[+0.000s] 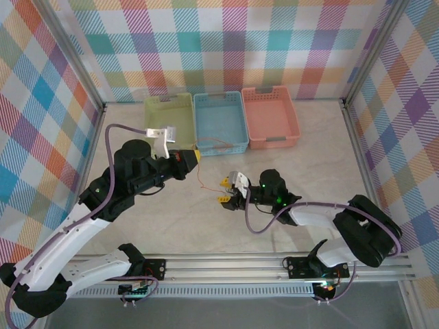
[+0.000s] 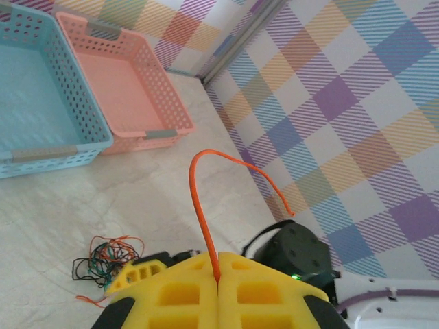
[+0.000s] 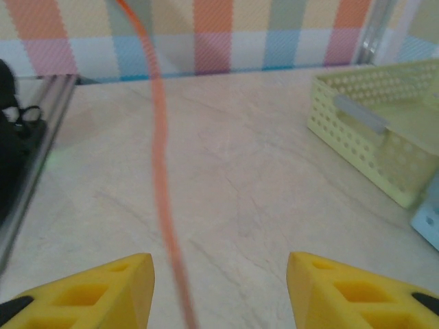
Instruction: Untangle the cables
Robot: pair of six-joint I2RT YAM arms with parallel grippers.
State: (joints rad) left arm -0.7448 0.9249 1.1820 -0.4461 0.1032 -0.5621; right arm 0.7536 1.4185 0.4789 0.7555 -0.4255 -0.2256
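The left gripper (image 2: 218,266) is clamped shut on a red-orange cable (image 2: 204,205). The cable rises from the seam between the yellow fingers, arches over and ends loose in the air. Beside that gripper, on the table (image 2: 171,199) in front of the blue basket (image 2: 62,149), lies the tangle of cables (image 2: 104,259). It is red-orange, black and dark green, and too fine to count the strands; from above it cannot be made out. The right gripper (image 3: 219,259) stands with its jaws apart. A blurred orange line, the same colour as the cable, passes between them nearer one finger and touches neither where it shows, with both its ends cut off by the frame. From above that stretch is barely traceable – a hair-thin red line between the two grippers.
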